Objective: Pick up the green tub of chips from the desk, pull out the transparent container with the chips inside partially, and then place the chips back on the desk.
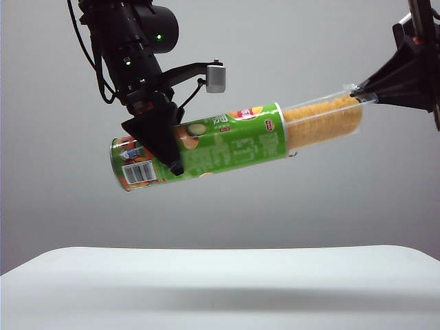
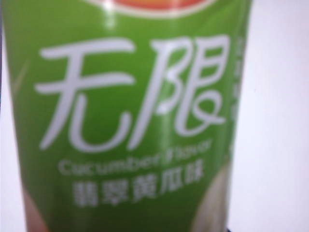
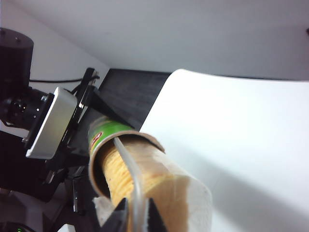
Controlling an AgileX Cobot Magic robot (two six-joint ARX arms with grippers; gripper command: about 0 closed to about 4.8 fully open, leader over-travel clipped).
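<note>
Cucumber-flavour Lay's tub [image 1: 206, 148] clamped mid-air by left end effector [image 1: 167, 150]; right end effector [image 1: 362, 94] pinching transparent container [image 1: 323, 120] rim; withdrawn along tub axis, halted partway.

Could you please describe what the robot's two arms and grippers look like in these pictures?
Both arms are matte black. The left arm shows small green indicator lights and black cables along it, and a silver-grey wrist camera on a black bracket. Its left gripper has flat, wedge-shaped black fingers. The right gripper is also black, tapering to a narrow tip; in its wrist view its fingers look thin and dark.
</note>
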